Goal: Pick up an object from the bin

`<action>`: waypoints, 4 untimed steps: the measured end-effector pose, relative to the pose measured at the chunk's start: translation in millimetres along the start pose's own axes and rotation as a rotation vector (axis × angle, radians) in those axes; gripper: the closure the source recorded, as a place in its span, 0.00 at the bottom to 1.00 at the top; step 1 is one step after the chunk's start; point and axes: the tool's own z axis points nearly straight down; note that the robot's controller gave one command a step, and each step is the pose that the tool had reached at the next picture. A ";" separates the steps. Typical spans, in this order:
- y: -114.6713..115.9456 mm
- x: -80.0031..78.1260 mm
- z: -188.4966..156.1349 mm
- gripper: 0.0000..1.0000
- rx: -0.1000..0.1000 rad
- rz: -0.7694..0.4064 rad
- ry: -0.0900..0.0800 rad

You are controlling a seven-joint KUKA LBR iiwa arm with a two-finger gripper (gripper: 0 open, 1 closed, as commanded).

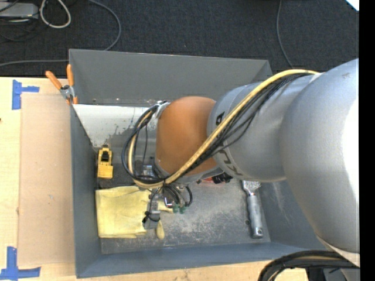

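My gripper (153, 213) reaches down below the arm's orange cover to the right edge of a crumpled pale yellow cloth (120, 212), which lies in the front left part of the bin. The gripper's tip is at or just above the cloth; nothing shows held in it. A small yellow and black tool stands just behind the cloth, near the left wall.
A silver metal tool with a round handle (254, 211) lies lengthwise at the front right of the bin. A small red and dark thing (219, 179) peeks out from under the arm. The arm and its cables cover the bin's middle and right.
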 end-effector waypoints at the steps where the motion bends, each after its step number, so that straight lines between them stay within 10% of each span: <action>1: 0.0 0.0 0.0 0.00 0.000 0.000 0.000; 2: 17.5 40.3 60.4 1.00 0.001 -0.033 0.004; 3: 17.2 40.1 60.4 1.00 0.001 -0.032 0.004; 4: 10.0 44.1 -42.3 1.00 0.003 -0.014 0.009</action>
